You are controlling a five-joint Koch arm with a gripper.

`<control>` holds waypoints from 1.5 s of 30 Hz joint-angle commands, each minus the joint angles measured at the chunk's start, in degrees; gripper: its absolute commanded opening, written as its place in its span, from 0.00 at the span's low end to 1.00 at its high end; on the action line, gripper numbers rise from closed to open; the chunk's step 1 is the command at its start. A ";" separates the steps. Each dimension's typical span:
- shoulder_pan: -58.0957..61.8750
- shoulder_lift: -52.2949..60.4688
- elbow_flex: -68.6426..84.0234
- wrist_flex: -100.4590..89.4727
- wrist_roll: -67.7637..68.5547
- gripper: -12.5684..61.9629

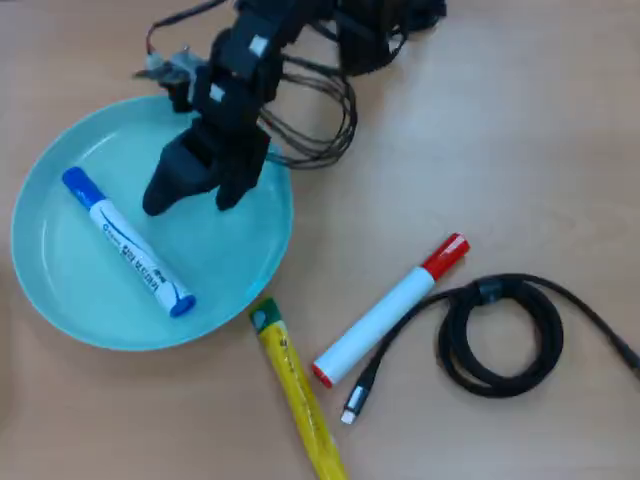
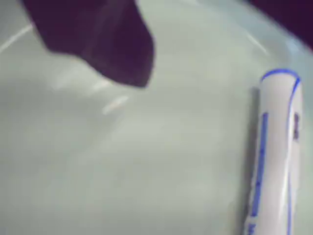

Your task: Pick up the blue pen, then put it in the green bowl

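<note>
Overhead view: black pincer (image 1: 190, 205) poised over the upper part of the green bowl (image 1: 60, 300), 2 tips parted by a narrow gap, nothing held between them. Blue pen (image 1: 128, 243) lying diagonally inside the bowl, left of the tips and apart from them, blue cap toward the bowl's upper-left rim, blue end toward its lower rim. Bowl set near the worktop's (image 1: 520, 130) left edge. Just outside the bowl's lower-right rim, a yellow pen (image 1: 298, 393) with green tip, running to the bottom edge. Right of it, a red-capped white marker (image 1: 390, 310); farther right, a coiled black cable (image 1: 500, 335).

Wrist view: 1 dark fingertip (image 2: 112, 44) above the pale bowl floor (image 2: 146, 171); pen barrel (image 2: 276, 156) at right, blurred.
</note>
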 commanded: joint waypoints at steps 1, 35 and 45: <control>-1.41 10.11 -7.73 0.97 0.88 0.89; -31.38 46.85 29.00 8.44 -0.35 0.43; -32.61 46.93 41.75 -0.53 -5.45 0.32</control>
